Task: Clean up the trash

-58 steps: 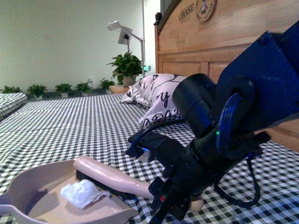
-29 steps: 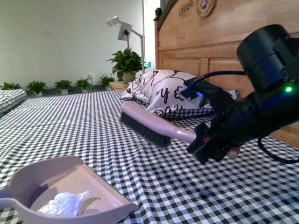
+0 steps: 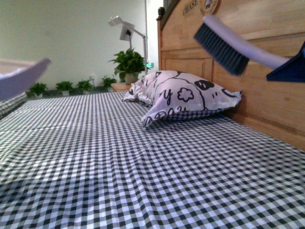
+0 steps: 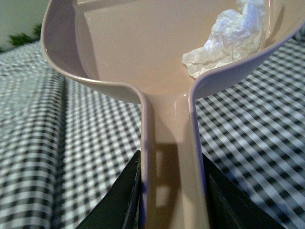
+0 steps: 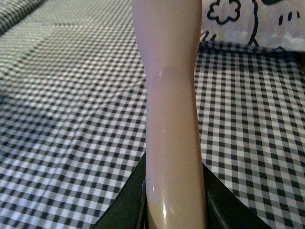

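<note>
The trash (image 4: 228, 36), a crumpled wad of white paper, lies inside the pale mauve dustpan (image 4: 124, 43), near its rim. My left gripper (image 4: 171, 191) is shut on the dustpan's handle, holding it in the air above the checked bedspread. In the front view only the dustpan's edge (image 3: 21, 76) shows at the upper left, and the trash is hidden there. My right gripper (image 5: 174, 195) is shut on the mauve brush handle (image 5: 169, 71). The brush (image 3: 224, 45) hangs high at the right, dark bristles down, in front of the headboard.
A black-and-white checked bedspread (image 3: 143, 167) covers the bed. A patterned pillow (image 3: 183, 95) leans against the wooden headboard (image 3: 267, 105) at the right. Potted plants (image 3: 127, 67) and a white lamp (image 3: 125, 31) stand beyond the bed's far end.
Both arms have risen. The dustpan with the paper went up from the bedspread to the upper left. The brush swung from low over the bed to high at the right.
</note>
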